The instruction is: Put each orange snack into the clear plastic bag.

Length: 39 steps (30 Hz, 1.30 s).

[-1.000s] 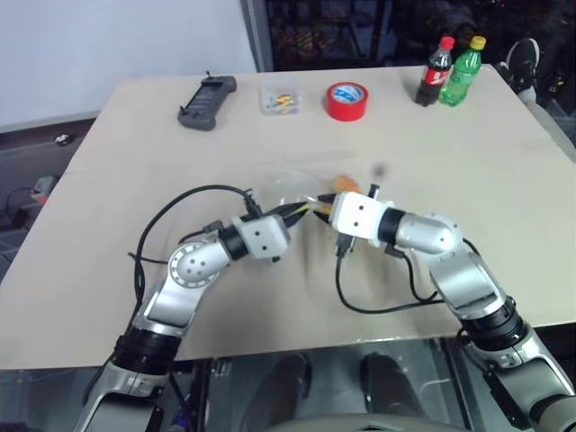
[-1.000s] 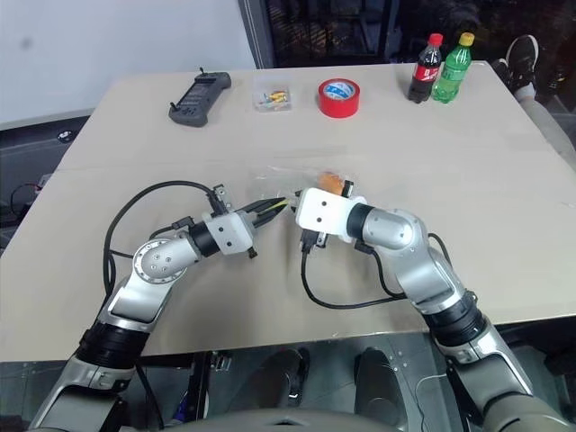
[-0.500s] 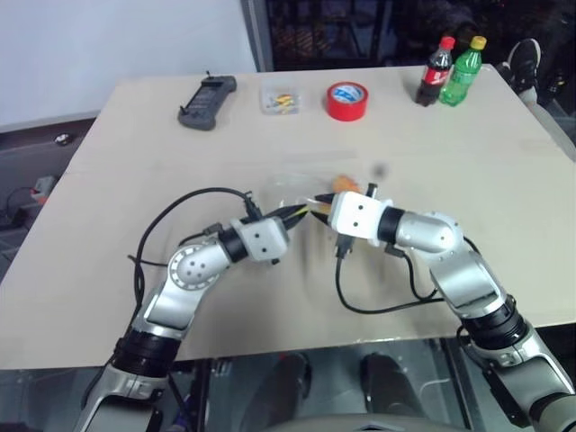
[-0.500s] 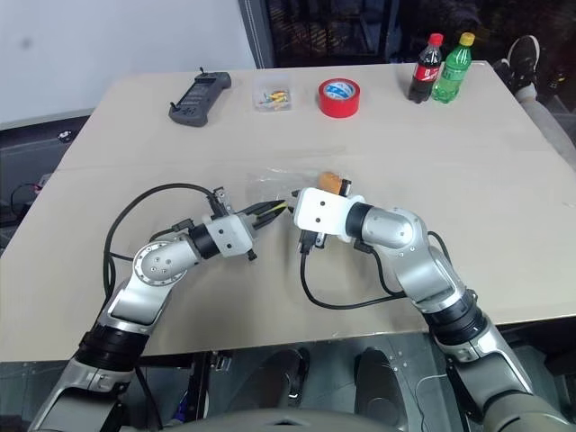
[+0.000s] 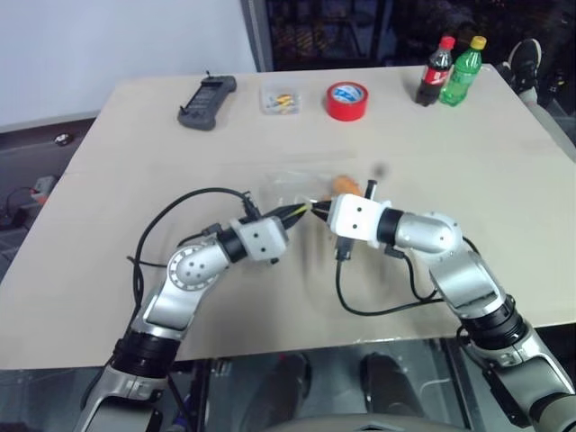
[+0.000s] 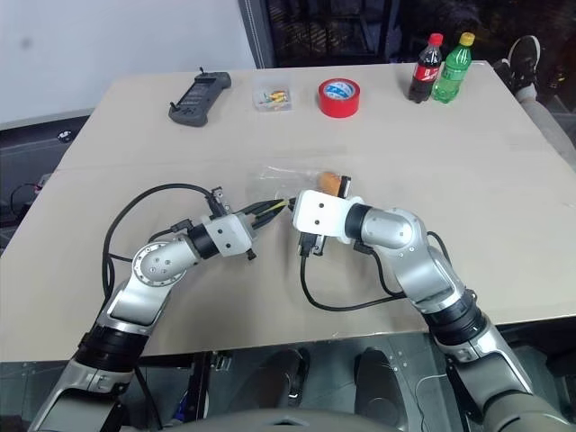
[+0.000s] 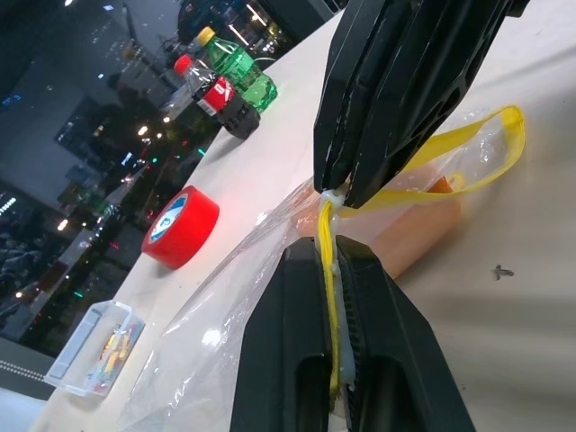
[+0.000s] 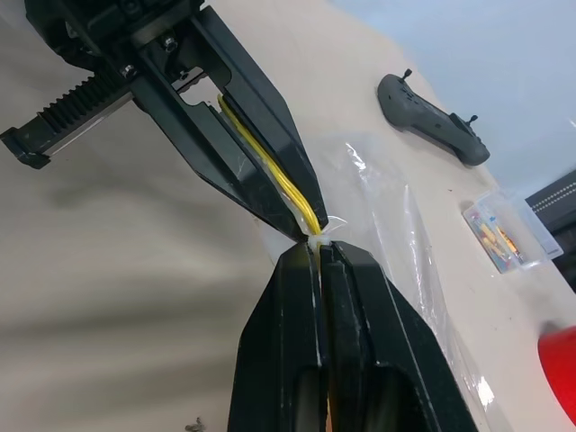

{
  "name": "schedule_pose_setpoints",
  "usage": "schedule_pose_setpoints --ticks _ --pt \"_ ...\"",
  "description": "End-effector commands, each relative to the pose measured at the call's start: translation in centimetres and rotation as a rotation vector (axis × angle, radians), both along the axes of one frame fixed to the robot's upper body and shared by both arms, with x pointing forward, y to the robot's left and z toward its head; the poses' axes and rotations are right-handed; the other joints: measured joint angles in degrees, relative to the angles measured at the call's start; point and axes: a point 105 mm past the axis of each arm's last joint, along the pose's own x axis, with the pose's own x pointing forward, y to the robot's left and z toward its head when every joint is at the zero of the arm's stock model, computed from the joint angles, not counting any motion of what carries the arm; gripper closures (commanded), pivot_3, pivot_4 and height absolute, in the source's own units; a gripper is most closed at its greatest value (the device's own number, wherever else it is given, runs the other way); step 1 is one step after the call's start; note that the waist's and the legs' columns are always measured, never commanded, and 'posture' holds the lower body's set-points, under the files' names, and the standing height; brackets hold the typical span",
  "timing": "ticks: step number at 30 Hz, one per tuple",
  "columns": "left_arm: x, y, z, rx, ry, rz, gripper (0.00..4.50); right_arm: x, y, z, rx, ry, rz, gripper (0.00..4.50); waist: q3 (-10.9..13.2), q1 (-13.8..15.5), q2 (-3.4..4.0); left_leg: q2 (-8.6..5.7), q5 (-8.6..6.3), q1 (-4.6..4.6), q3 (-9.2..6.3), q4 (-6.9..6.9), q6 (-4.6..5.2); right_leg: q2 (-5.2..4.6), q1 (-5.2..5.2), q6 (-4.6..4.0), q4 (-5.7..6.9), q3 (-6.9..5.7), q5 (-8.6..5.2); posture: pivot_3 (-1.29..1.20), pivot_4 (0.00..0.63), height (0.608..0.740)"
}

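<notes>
The clear plastic bag [image 5: 286, 187] lies crinkled at the table's middle, its yellow strip [image 7: 423, 171] lifted between both grippers. My left gripper [image 5: 302, 212] is shut on the strip's near end. My right gripper [image 8: 317, 254] meets it tip to tip from the right and is shut on the same strip beside it. One orange snack [image 5: 343, 185] lies just behind the grippers, and the left wrist view shows it through the plastic [image 7: 409, 229]. Whether it sits fully inside the bag I cannot tell.
At the table's far side stand a black controller [image 5: 207, 102], a small clear box [image 5: 280, 99], a red tape roll [image 5: 346, 101] and two bottles [image 5: 450, 72]. Black cables [image 5: 378, 304] loop from both wrists over the near table.
My right gripper's fingers have closed onto the bag's yellow strip. Both arms have stayed where they were.
</notes>
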Motion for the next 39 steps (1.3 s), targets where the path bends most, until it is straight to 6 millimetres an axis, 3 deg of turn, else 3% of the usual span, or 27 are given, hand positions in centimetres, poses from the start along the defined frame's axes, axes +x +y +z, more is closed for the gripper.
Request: schedule_pose_setpoints --ticks 1,4,29,32,33,39 --pt "-0.50 -0.29 1.17 -0.012 -0.055 -0.020 4.50 -0.48 0.66 1.48 0.025 -0.037 0.039 4.17 0.0 0.0 0.00 0.00 0.00 0.00 0.00 0.00 0.00 0.00 0.00 0.00 0.00 0.00 0.00 0.00 0.150 0.740" --pt "-0.53 -0.31 1.16 -0.011 -0.056 -0.022 4.50 -0.29 0.68 1.62 0.026 -0.056 0.026 3.24 0.0 0.0 0.00 0.00 0.00 0.00 0.00 -0.01 0.00 0.00 0.00 0.00 0.00 0.00 0.00 0.00 0.150 0.740" --pt "-0.81 -0.38 1.22 -0.016 -0.066 -0.026 4.50 0.05 0.56 1.03 0.010 -0.041 0.025 3.24 0.0 0.0 0.00 0.01 0.00 0.00 -0.01 -0.11 0.00 0.00 0.00 0.00 -0.12 -0.01 0.00 0.00 0.150 0.740" --pt "-0.83 -0.38 1.22 -0.017 -0.065 -0.024 4.50 0.04 0.58 1.06 0.013 -0.039 0.027 3.99 0.0 0.0 0.00 0.01 0.00 0.00 -0.01 -0.12 0.00 0.00 0.00 0.00 -0.13 -0.01 0.00 0.00 0.150 0.740" --pt "-0.82 -0.36 1.22 -0.018 -0.065 -0.023 4.50 0.02 0.60 1.09 0.014 -0.039 0.029 4.46 0.0 0.0 0.00 0.01 0.00 0.00 -0.01 -0.12 0.00 0.00 0.00 0.00 -0.14 -0.01 0.00 0.00 0.150 0.740" --pt "-0.76 -0.31 1.16 -0.019 -0.061 -0.020 4.50 -0.29 0.82 1.34 0.018 -0.045 0.043 4.46 0.0 0.0 0.00 0.01 0.00 0.00 -0.01 -0.14 0.00 0.00 0.00 0.00 -0.16 -0.01 0.00 0.00 0.150 0.740"
